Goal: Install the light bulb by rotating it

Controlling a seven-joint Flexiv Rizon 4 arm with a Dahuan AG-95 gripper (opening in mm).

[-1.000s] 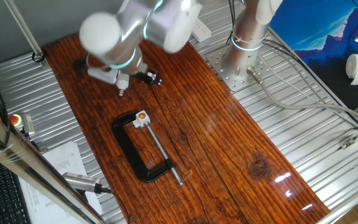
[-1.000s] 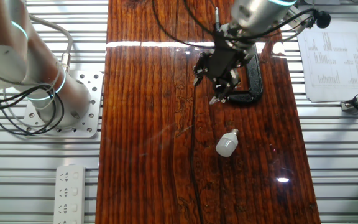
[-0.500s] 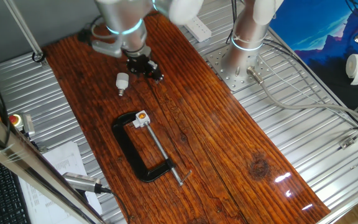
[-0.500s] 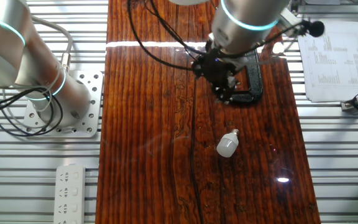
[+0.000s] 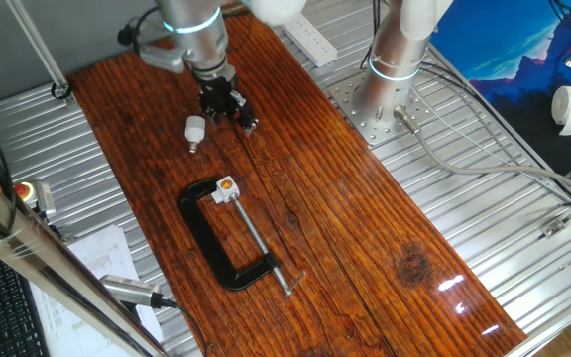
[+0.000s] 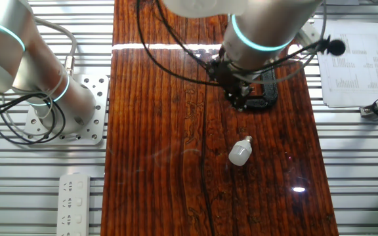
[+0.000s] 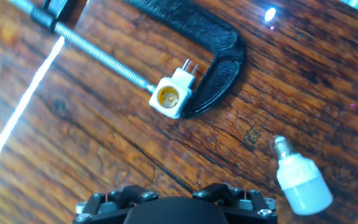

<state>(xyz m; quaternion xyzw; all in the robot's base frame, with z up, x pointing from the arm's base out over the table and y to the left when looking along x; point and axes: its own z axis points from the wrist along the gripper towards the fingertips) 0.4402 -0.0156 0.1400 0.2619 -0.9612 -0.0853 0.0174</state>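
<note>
- Your gripper (image 5: 234, 111) hangs over the wooden table (image 5: 365, 238) with nothing between its fingers; the fingertips are dark and small in both fixed views and cut off at the bottom edge of the hand view, so you cannot tell how far apart they stand.
- Just beside the gripper, on the side away from the arm's base in one fixed view, lies the light bulb (image 5: 194, 129) — on its side on the wood, untouched, its silvery screw base pointing toward the clamp.
- In the hand view the light bulb (image 7: 300, 180) sits at the lower right, screw base up-left, apart from everything else.
- The socket block (image 7: 170, 96) is white with an orange centre and 2 prongs; it is pinched between the screw tip and the jaw of the black C-clamp (image 7: 207, 37).
- From the other fixed view the gripper (image 6: 239, 99) hovers over the C-clamp (image 6: 268, 85), and the light bulb (image 6: 239, 152) lies nearer the camera, well apart from the socket.
- The C-clamp (image 5: 216, 248) lies flat on the table with the socket block (image 5: 226, 187) at its end nearest the bulb.
</note>
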